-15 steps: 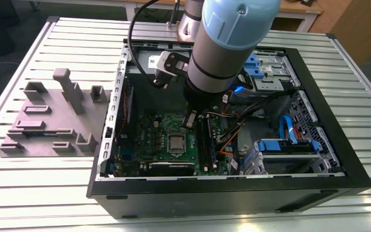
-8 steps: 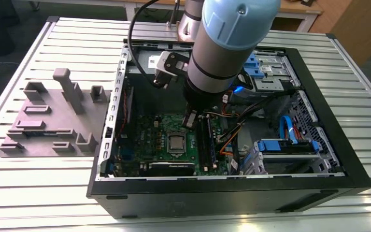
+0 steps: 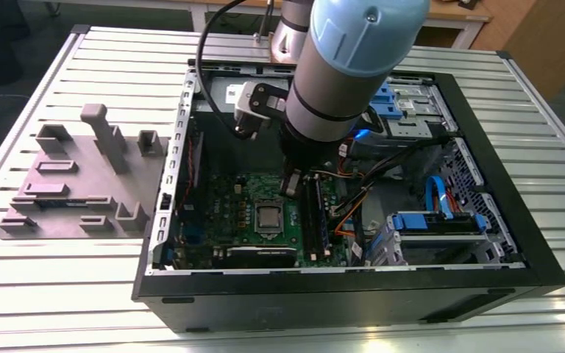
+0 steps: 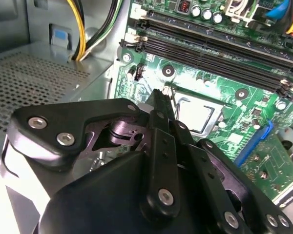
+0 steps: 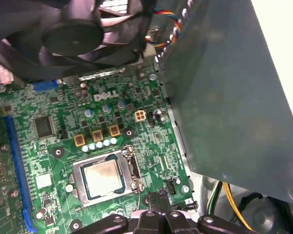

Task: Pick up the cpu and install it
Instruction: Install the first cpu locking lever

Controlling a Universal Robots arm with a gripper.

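Note:
The cpu (image 3: 268,217) lies flat inside the metal-framed socket on the green motherboard (image 3: 221,213) in the open computer case. Its silver-grey top shows in both wrist views (image 4: 195,114) (image 5: 103,176). My gripper (image 3: 293,184) hangs just above the board, a little to the side of the socket toward the memory slots. Its black fingers (image 4: 158,97) meet at a narrow tip with nothing between them. In the first wrist view the gripper (image 5: 156,197) stands beside the socket's corner, apart from the cpu.
A grey fixture plate (image 3: 76,184) with upright blocks lies on the slatted table at the exterior view's left. Inside the case are black memory slots (image 4: 210,48), a dark fan (image 5: 78,34), a large grey box (image 5: 224,97), loose cables (image 4: 80,29) and blue drive brackets (image 3: 440,220).

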